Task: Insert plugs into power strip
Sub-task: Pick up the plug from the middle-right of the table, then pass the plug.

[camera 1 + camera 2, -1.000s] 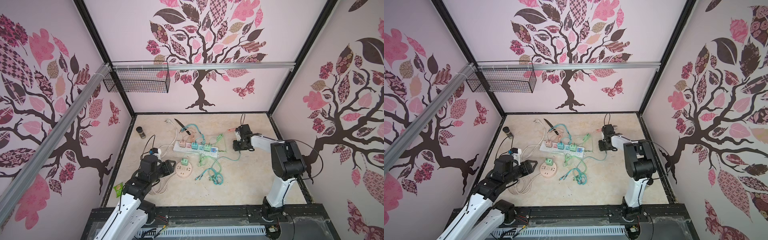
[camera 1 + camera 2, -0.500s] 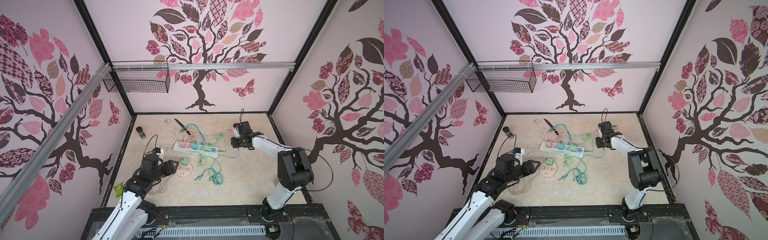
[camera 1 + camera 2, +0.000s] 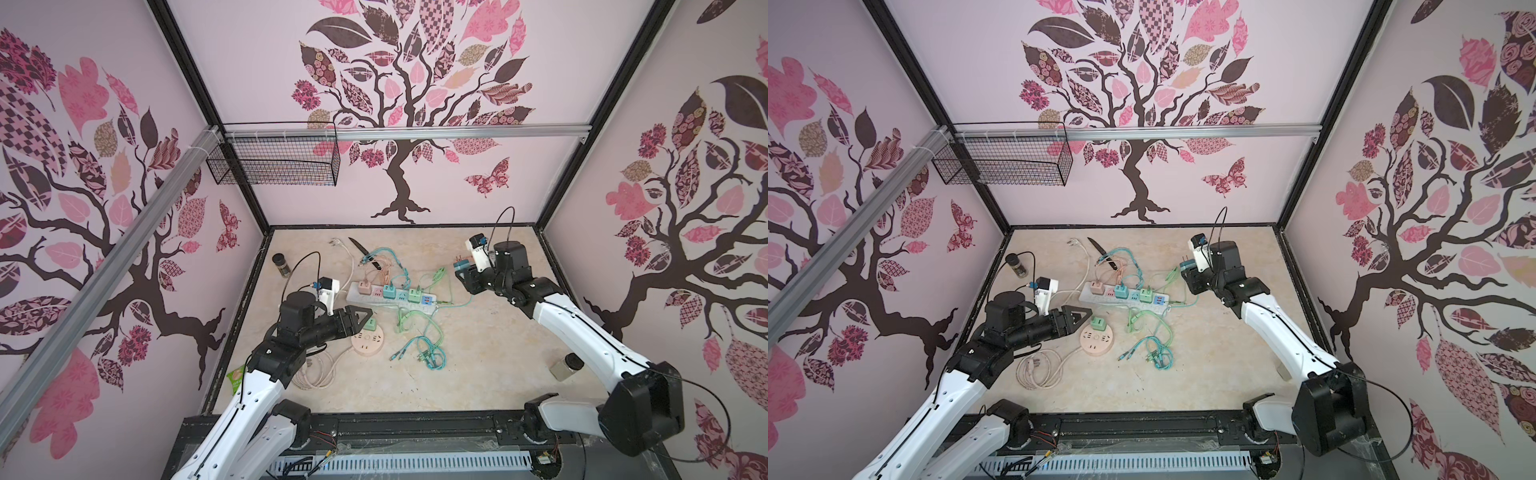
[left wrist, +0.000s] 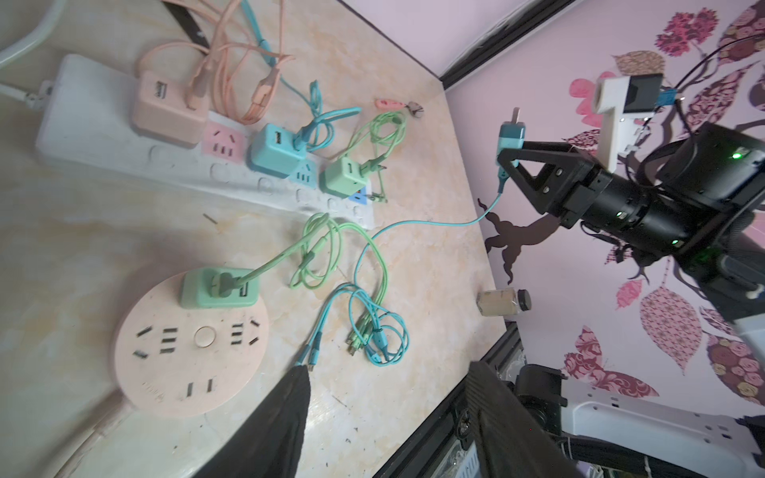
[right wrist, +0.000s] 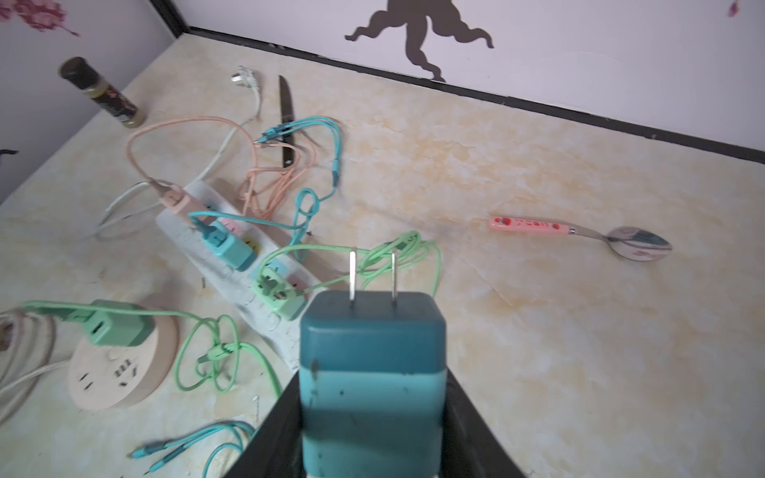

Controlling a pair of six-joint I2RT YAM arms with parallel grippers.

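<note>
With the peach plug (image 4: 167,111), teal plug (image 4: 275,151) and mint plug (image 4: 343,178) seated in the power strip (image 4: 95,128), my right pincer (image 4: 508,161) clamps the dark teal plug (image 5: 372,351) aloft, my left pincer (image 3: 365,316) stands apart and empty, and the green plug (image 4: 219,287) in the round hub (image 4: 186,364) is not yet moved.

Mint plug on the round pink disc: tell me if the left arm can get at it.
Probably yes: the left gripper hovers open right beside the mint plug, with nothing visible between them.
</note>
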